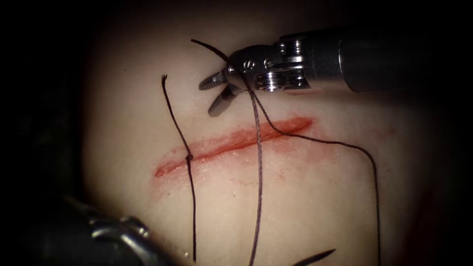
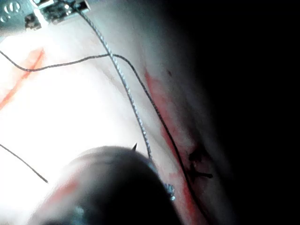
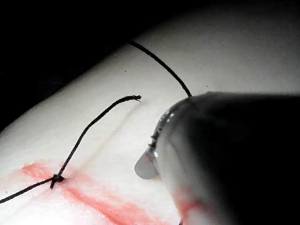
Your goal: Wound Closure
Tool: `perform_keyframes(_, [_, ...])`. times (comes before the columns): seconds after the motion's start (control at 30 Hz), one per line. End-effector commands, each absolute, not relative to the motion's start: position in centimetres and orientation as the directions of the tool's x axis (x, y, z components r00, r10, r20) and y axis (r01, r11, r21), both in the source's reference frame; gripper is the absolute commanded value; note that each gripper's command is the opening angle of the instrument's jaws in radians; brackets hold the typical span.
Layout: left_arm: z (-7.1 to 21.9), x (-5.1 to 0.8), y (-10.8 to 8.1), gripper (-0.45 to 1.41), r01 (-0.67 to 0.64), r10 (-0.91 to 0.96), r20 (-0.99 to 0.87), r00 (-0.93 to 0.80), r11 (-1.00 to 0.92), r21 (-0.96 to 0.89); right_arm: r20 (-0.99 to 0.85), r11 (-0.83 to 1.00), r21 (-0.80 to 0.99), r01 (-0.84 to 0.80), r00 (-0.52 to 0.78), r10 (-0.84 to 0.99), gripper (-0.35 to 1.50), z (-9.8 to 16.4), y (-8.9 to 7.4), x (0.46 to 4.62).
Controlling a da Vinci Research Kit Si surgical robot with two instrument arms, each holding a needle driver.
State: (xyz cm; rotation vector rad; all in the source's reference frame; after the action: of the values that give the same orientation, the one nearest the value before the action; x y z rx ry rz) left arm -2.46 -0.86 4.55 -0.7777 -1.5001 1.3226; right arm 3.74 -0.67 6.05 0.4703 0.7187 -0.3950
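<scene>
Thread (image 1: 257,162) drapes over right tool (image 1: 213,96), jaws apart above cut (image 1: 231,143).

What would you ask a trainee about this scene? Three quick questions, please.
1. True or false: the right tool grips the thread.
2. Where is the knot? A) on the cut B) on the right tool C) off the tissue
3. Fill in: thread lies draped over the right tool's ____.

Key: 1 false, its jaws are open and hold nothing. 2 A. 3 wrist.
Note: a dark point, likely the needle, shows below the cut.
</scene>
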Motion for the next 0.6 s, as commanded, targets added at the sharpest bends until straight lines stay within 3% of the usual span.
perform_keyframes(0.03, [4.51, -2.22, -0.46, -0.45, -0.134, 0.956, 0.202, -0.215, 0.176, -0.975, -0.711, 0.834, 0.246, 0.495, 0.677, -0.192, 0.59, 5.78, -0.68, 3.62])
perform_keyframes(0.07, [4.49, -2.14, -0.37, -0.45, -0.141, 0.962, 0.201, -0.183, 0.176, -0.974, -0.707, 0.843, 0.242, 0.48, 0.683, -0.186, 0.36, 5.72, -0.71, 3.59])
perform_keyframes(0.1, [4.49, -2.14, -0.37, -0.45, -0.141, 0.962, 0.201, -0.183, 0.176, -0.974, -0.707, 0.843, 0.242, 0.48, 0.683, -0.186, 0.36, 5.72, -0.71, 3.59])
perform_keyframes(0.13, [4.46, -1.96, -0.17, -0.45, -0.149, 0.981, 0.18, -0.073, 0.167, -0.975, -0.712, 0.875, 0.218, 0.433, 0.683, -0.16, -0.35, 5.53, -0.77, 3.51])
perform_keyframes(0.23, [4.46, -1.9, -0.08, -0.45, -0.138, 0.987, 0.158, -0.003, 0.156, -0.978, -0.737, 0.897, 0.214, 0.388, 0.666, -0.113, -0.35, 5.42, -0.8, 3.47])
perform_keyframes(0.33, [4.46, -1.87, 0.0, -0.45, -0.1, 0.987, 0.146, 0.065, 0.152, -0.983, -0.781, 0.948, 0.269, 0.168, 0.614, 0.113, -0.35, 5.22, -0.88, 3.47])
perform_keyframes(0.43, [4.46, -1.87, 0.04, -0.45, -0.076, 0.986, 0.13, 0.1, 0.138, -0.987, -0.836, 0.929, 0.366, -0.052, 0.422, 0.352, -0.35, 5.06, -1.04, 3.57])
perform_keyframes(0.6, [4.43, -1.88, 0.12, -0.45, -0.062, 0.973, 0.096, 0.209, 0.111, -0.992, -0.855, 0.891, 0.451, 0.049, 0.31, 0.416, -0.35, 5.2, -1.47, 3.97])
